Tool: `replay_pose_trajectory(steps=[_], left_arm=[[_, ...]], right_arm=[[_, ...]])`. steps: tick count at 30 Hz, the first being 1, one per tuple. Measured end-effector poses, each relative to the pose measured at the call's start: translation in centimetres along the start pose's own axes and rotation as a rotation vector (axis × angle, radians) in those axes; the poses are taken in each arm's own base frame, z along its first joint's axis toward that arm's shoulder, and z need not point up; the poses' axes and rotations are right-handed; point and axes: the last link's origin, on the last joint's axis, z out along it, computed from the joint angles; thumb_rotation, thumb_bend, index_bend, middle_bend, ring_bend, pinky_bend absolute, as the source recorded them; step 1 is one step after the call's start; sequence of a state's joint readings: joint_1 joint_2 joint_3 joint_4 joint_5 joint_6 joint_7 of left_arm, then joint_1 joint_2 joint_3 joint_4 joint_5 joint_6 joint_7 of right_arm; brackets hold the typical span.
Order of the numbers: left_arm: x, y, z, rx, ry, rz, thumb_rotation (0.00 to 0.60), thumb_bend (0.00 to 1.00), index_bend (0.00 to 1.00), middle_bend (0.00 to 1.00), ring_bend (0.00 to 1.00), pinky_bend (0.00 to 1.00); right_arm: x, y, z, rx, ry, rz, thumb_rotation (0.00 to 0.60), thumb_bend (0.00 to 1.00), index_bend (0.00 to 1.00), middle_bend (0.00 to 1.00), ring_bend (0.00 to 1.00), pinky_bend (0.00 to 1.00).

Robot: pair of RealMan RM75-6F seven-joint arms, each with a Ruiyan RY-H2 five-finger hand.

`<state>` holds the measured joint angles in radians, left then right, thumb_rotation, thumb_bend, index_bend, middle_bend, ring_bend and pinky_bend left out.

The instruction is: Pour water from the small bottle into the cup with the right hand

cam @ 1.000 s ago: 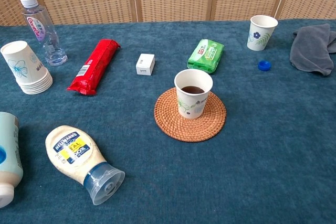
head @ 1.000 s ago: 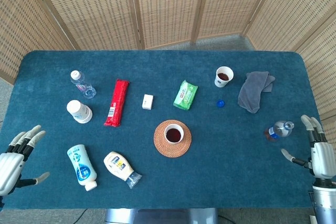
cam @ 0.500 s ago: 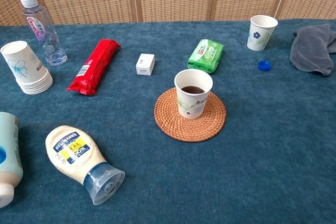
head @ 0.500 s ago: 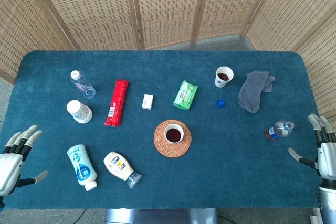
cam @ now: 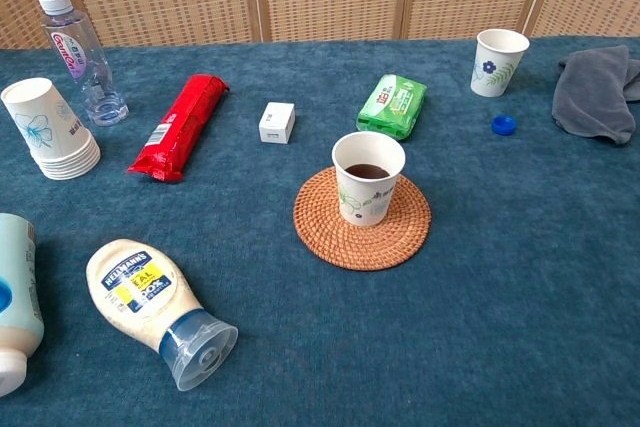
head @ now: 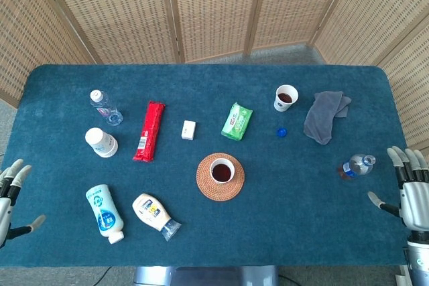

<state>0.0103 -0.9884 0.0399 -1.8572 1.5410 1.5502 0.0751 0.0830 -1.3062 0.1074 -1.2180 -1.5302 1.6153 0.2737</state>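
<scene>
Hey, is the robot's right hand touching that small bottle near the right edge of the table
Apart. The head view shows blue cloth between the right hand and the small bottle; the hand is open, at the table edge, holding nothing.

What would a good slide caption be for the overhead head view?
Both hands, left and right, open at the table edges; small bottle stands uncapped beside the right hand.

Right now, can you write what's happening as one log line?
right hand: open, beside small bottle, not touching | left hand: open, table edge | cup: on coaster, holds dark liquid
</scene>
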Motion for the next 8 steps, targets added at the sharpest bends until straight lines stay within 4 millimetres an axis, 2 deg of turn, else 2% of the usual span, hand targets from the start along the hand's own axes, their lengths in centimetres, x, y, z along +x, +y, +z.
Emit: replay_pose_trajectory(steps=[8], left_arm=[[0.25, 0.07, -0.34, -0.002, 0.025, 0.021, 0.600, 0.15, 0.00, 0.00, 0.00, 0.00]], right_arm=[[-0.27, 0.23, -0.18, -0.015, -0.032, -0.037, 0.600, 0.00, 0.00, 0.00, 0.00, 0.05]])
